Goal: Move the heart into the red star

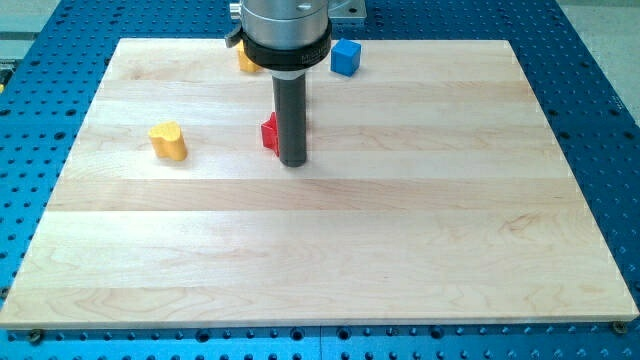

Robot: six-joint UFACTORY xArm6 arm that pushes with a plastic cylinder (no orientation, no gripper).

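One tip [293, 162], touching red star [268, 133]

A pale wooden bench [330, 250] sits on a blue perforated base [600, 120]. On it lie a yellow heart [169, 141] at the view's left, a red star [270, 133] near the middle, partly hidden, a blue cube [345, 57] at the top edge, and a yellow block [246, 60], shape unclear, beside it.
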